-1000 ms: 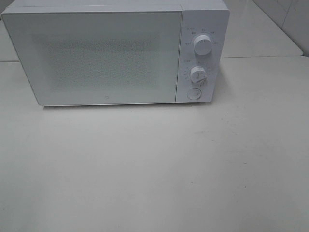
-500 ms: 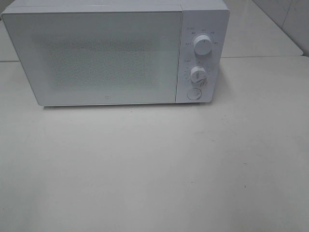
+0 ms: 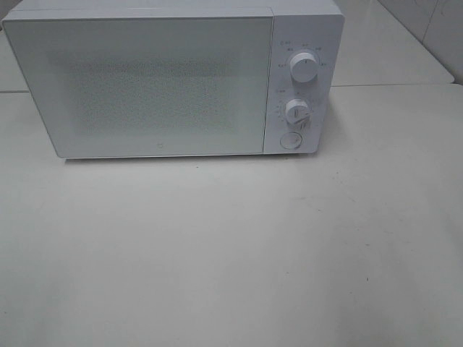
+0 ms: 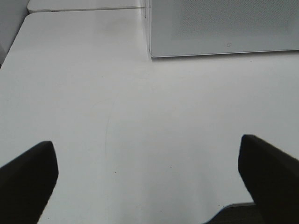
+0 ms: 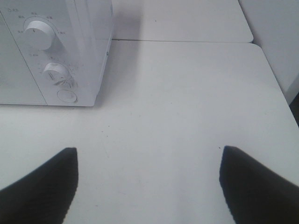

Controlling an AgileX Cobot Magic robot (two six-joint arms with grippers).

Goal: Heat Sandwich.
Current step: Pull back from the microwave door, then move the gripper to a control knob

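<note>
The sandwich is out of view in every frame. A white microwave [image 3: 173,79] stands at the back of the white table [image 3: 231,246] with its door shut; two knobs and a round button [image 3: 291,141] sit on its right panel. Neither arm appears in the high view. In the left wrist view my left gripper [image 4: 147,172] hangs open over bare table, its dark fingers [image 4: 28,179] wide apart, with the microwave's lower left corner [image 4: 152,53] ahead. My right gripper [image 5: 148,179] is open too, nothing between its fingers [image 5: 254,186], facing the microwave's knob panel [image 5: 51,70].
A seam [image 3: 391,84] runs across the table behind the microwave, where a second tabletop joins. The table's right edge [image 5: 280,88] and a wall beyond it show in the right wrist view.
</note>
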